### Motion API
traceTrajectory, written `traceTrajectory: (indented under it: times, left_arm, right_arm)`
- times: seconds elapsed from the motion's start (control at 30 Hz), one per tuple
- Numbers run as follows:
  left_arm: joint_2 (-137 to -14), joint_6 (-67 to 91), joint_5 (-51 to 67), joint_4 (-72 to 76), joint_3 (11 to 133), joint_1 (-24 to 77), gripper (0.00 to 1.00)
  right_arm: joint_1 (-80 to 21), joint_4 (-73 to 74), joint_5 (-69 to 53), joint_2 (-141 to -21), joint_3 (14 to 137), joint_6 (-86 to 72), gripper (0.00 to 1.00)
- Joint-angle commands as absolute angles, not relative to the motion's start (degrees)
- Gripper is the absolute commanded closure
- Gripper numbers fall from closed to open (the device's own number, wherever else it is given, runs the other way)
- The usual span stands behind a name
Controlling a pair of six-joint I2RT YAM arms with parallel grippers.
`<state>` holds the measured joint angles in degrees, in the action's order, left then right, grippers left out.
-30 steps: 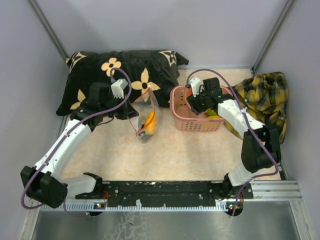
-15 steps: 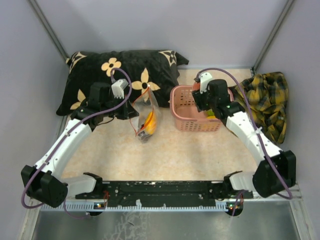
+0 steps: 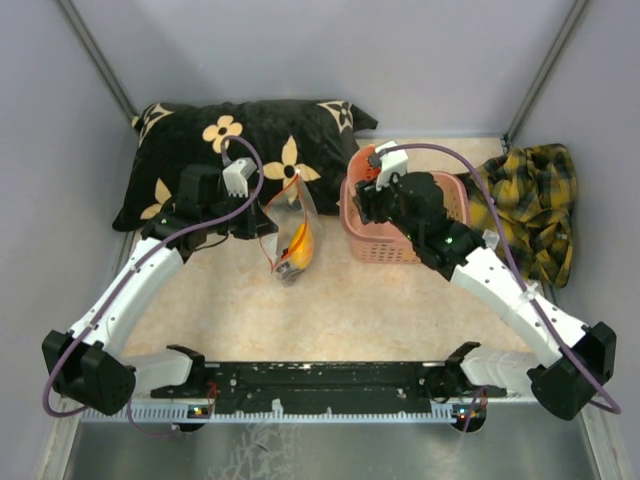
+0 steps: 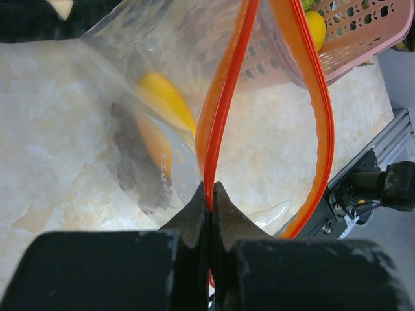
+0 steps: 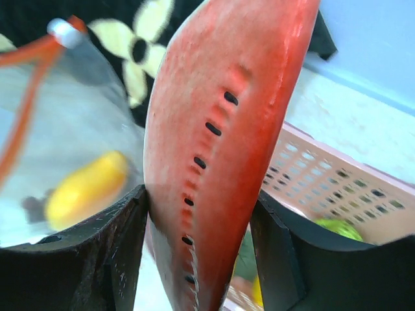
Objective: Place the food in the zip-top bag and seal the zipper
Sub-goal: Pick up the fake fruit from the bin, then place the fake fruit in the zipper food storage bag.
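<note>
The zip-top bag point(image 3: 291, 235) hangs upright over the table with its mouth open. My left gripper point(image 4: 211, 192) is shut on one side of the red-orange zipper point(image 4: 224, 103); the other side bows out to the right. Inside the bag lie a yellow piece point(image 4: 165, 97), an orange piece point(image 4: 157, 141) and a dark purple grape bunch point(image 4: 133, 165). My right gripper point(image 5: 201, 201) is shut on the red watermelon slice point(image 5: 220, 123). It holds the slice above the left rim of the pink basket point(image 3: 400, 240), a short way right of the bag's mouth.
The pink basket holds a bumpy green fruit point(image 5: 340, 228) and a yellow fruit point(image 4: 315, 26). A black flowered pillow point(image 3: 200, 140) lies at the back left. A yellow plaid cloth point(image 3: 530, 200) lies at the right. Walls close in both sides.
My right gripper has risen out of the basket with the watermelon slice and swung left toward the bag. The left arm and the bag have stayed put.
</note>
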<state>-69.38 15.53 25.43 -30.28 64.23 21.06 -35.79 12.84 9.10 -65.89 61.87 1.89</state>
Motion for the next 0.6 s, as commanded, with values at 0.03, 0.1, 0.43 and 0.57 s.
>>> traceTrajectory:
  times: [0.03,0.1,0.43,0.57]
  left_arm:
    - [-68.38,15.5,25.92,-28.33,64.9,20.74,1.0]
    - [-68.22,15.75,26.2,-28.26,64.94,20.74,1.0]
    - [-67.35,16.86,26.64,-27.44,64.49,20.75,1.0]
    - [-67.15,17.04,27.07,-27.06,64.34,20.74,1.0]
  right_arm:
    - [-42.78,-2.69,13.07,-61.87,61.04,-5.67,1.0]
    - [-45.8,-7.5,14.07,-61.88,60.27,-7.71,1.0]
    - [-59.28,-26.77,24.28,-67.32,57.08,-12.92,1.0]
    - [-61.44,-35.52,28.3,-70.65,54.27,-15.71,1.0]
